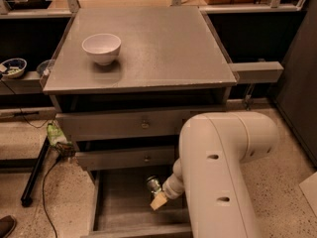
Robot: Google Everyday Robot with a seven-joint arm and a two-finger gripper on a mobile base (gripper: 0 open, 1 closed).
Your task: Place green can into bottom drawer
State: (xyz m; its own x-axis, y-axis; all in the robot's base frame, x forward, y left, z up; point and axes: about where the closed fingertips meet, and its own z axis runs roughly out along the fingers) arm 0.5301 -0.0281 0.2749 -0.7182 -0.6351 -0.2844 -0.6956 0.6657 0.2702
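The bottom drawer (116,207) of the grey cabinet is pulled open, showing its bare grey floor. My gripper (156,193) reaches down into it from the right, at the end of the big white arm (223,172). It is shut on the green can (153,184); the can's silver end shows just above a tan fingertip (158,201). The can sits over the right half of the drawer floor. I cannot tell whether it touches the floor. The arm hides the drawer's right side.
A white bowl (101,47) stands on the cabinet top (158,43) at the left. The two upper drawers (124,125) with small knobs are nearly closed. A small dish (12,67) sits on a low shelf at the left. A black stand leg (34,175) and a cable lie on the floor.
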